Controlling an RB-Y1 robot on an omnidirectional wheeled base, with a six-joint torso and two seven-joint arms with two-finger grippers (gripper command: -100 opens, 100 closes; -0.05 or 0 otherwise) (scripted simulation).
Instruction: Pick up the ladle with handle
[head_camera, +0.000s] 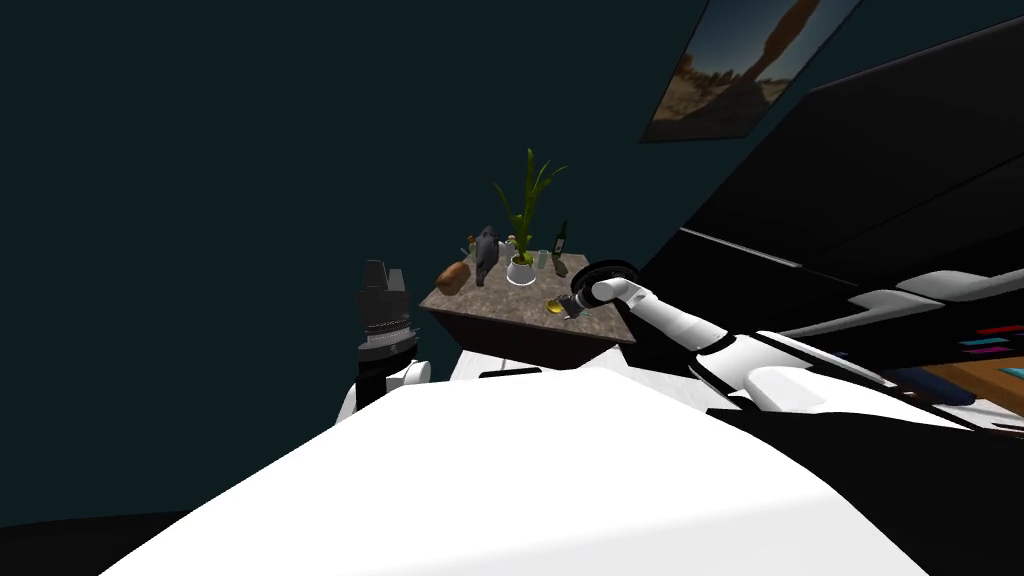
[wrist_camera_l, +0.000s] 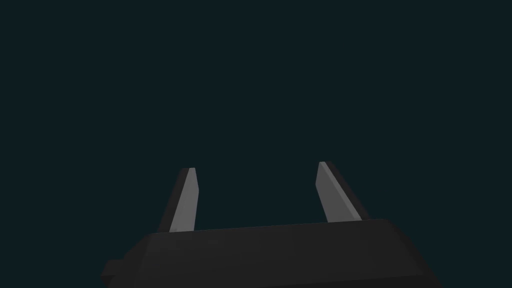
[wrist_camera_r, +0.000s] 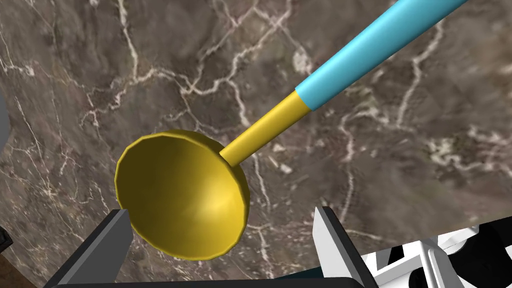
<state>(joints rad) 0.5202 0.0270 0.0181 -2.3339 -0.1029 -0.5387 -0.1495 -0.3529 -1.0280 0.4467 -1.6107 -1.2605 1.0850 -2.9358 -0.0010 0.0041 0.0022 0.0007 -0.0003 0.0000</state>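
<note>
Ladle (wrist_camera_r: 200, 185) bowl btw right gripper (wrist_camera_r: 221, 211) fingers; fingers spread

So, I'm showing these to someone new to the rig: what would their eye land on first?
The yellow ladle with its light blue handle, lying on the brown marbled tabletop, its bowl showing between the open fingers of the right gripper. Farther back on it, a potted plant with tall green leaves stands out against the dark wall. The left gripper is held up beside the tabletop, fingers open.
</note>
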